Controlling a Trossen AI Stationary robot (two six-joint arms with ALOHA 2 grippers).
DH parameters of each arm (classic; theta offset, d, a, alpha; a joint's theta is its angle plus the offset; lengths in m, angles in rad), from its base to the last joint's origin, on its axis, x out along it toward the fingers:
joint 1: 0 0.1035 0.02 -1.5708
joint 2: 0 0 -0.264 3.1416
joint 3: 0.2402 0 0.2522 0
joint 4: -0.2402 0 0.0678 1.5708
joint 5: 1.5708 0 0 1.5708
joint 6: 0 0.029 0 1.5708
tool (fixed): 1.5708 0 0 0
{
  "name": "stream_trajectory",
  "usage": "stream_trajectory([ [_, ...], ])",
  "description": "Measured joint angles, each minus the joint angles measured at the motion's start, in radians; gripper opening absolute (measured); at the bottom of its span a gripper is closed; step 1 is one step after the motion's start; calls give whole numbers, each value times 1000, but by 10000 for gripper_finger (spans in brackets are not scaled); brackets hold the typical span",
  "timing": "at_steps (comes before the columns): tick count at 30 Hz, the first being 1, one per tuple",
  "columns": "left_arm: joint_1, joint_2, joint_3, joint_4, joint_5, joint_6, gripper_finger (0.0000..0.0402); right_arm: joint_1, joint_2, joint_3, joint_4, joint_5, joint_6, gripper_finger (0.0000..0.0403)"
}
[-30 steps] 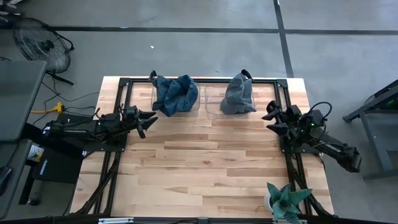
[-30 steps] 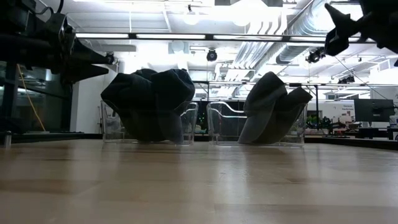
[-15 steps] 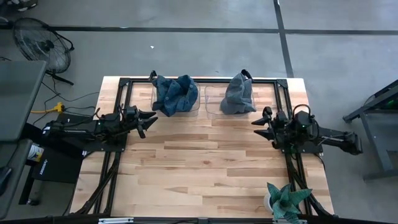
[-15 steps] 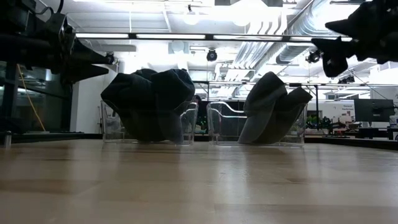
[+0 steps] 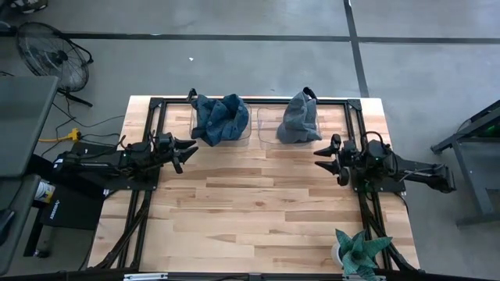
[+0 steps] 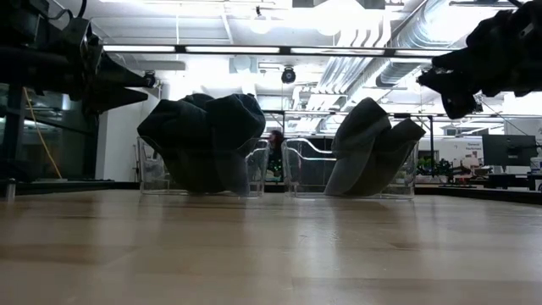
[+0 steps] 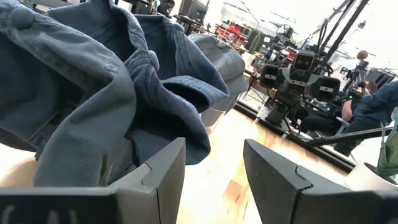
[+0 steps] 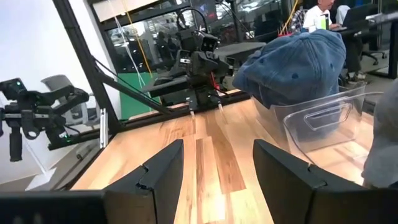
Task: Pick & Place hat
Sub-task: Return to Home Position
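**Change noted.** The right gripper has swung off its earlier angled heading toward the bins. It now lies level at the right edge, pointing left across the worktop. The left gripper has not moved and sits at the left edge, just near of the left bin. Both sets of fingers stand apart with nothing between them (each wrist view confirms this for its own arm).

**Finding.** No cap lies on the open worktop. The blue caps are heaped in the left bin at the far edge, and a grey cap sits in the right bin beside it. Placement looks finished, and the arms appear to be retiring to rest.

**Materials.**
- **Caps:** soft, washed, denim-like cloth, creased and slumped, with a button at the crown. The blue heap spills over its bin's rim.
- **Bins:** clear rigid plastic, with a moulded handle recess in the wall.
- **Worktop:** pale wood planking, framed by dark metal rail.
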Motion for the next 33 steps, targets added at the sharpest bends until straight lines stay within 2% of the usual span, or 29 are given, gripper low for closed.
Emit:
stream_trajectory([
  [33, 0, 0, 0, 0, 0, 0, 161, 0, 0, -1, -4, -5, -20, 188],
])
